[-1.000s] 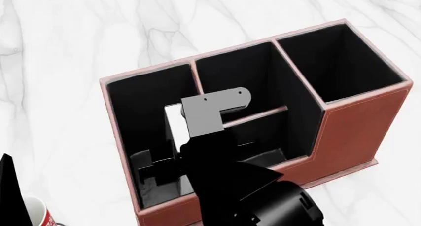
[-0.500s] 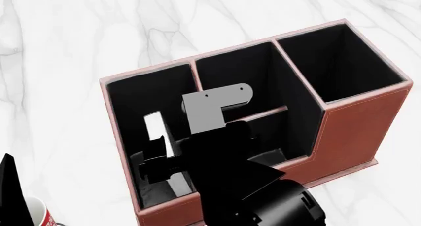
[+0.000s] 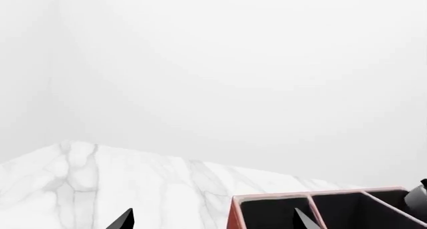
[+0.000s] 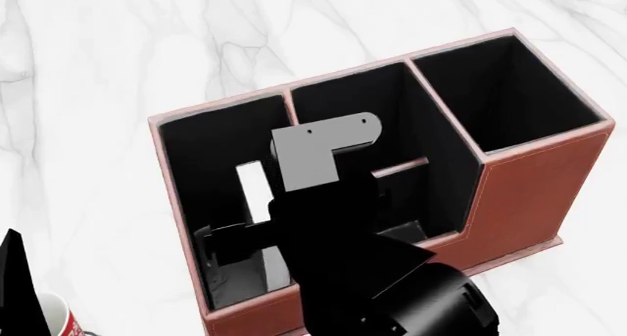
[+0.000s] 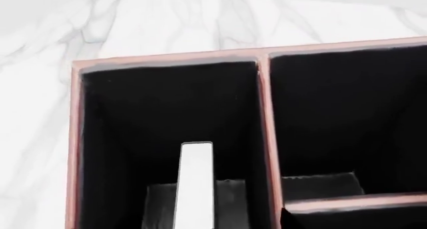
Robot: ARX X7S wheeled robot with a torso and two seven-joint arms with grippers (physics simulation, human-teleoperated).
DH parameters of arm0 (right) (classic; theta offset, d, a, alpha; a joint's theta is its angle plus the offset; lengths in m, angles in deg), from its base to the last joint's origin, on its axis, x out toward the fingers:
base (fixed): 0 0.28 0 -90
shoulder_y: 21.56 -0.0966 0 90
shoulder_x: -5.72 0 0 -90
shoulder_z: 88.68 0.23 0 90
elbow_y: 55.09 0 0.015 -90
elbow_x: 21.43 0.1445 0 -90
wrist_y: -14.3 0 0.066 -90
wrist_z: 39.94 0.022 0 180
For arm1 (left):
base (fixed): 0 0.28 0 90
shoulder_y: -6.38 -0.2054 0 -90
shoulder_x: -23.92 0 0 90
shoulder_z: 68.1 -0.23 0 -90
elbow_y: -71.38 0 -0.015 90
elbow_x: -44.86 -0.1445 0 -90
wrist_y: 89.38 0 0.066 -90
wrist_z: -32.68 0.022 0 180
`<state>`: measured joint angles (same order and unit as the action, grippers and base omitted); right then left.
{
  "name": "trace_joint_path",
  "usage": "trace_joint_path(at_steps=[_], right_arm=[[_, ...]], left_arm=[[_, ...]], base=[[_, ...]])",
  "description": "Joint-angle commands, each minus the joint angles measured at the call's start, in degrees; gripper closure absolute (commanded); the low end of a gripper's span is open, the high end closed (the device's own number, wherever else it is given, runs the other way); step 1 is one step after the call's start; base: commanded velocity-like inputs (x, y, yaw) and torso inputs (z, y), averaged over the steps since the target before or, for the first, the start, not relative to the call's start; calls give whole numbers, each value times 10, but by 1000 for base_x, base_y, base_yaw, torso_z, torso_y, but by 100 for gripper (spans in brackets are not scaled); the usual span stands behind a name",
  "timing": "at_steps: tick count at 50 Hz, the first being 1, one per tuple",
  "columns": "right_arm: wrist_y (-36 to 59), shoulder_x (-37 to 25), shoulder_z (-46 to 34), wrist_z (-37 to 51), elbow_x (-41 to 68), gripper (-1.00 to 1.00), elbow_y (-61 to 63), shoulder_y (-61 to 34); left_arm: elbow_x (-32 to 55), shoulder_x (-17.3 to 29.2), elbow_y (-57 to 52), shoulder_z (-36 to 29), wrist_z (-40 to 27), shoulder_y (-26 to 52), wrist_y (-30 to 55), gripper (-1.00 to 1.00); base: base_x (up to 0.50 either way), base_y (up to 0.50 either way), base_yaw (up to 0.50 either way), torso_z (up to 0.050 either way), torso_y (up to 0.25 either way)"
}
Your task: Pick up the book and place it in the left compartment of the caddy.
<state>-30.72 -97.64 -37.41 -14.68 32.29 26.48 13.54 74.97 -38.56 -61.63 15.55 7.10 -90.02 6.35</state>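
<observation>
The reddish-brown caddy (image 4: pixel 548 174) stands on the marble top. The book (image 4: pixel 252 193) stands on edge inside the left compartment (image 4: pixel 201 167), white page edge up, its top below the rim. My right gripper (image 4: pixel 257 240) reaches down into that compartment, its black fingers open on either side of the book. The right wrist view looks into the left compartment (image 5: pixel 133 114), where the book's white edge (image 5: pixel 195 184) rises off the greyish floor. My left gripper (image 3: pixel 213 224) is open and empty, off the caddy's (image 3: pixel 233 214) left side; one black fingertip (image 4: pixel 12 277) shows in the head view.
A red-and-white mug (image 4: pixel 59 318) stands at the near left, beside my left fingertip. The caddy's middle section (image 4: pixel 363 123) has a low divider, and its taller end section (image 4: pixel 509 94) lies at the right. White marble surrounds the caddy.
The book's top swung left half a second ago and is now back near the compartment's middle. My right arm's grey bracket has shifted slightly away from me.
</observation>
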Motion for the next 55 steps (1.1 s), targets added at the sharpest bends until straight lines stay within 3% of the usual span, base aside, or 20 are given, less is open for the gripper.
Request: trace_joint_path(at_steps=[1,25,40,55], right_arm=[[15,-12,9,22,17,-100,43,-1],[48,-64,31,93,57,-100,199,15],[-9,-114,-3,100,-26,-100,301,56],[-106,-161,-21,95,-98,-100,358,155]], left_arm=[[0,1,-1,-2,-1,0,-1,-100],[-4,0,7,-11,1,0,-6,-100],[-6,3,-2,-14,-4,1,-2,-100],[-11,3,-1,-22,-5,3,-1,-100]], base=[[0,0,0,0,0],[0,0,0,0,0],[0,0,0,0,0],[0,0,0,0,0]])
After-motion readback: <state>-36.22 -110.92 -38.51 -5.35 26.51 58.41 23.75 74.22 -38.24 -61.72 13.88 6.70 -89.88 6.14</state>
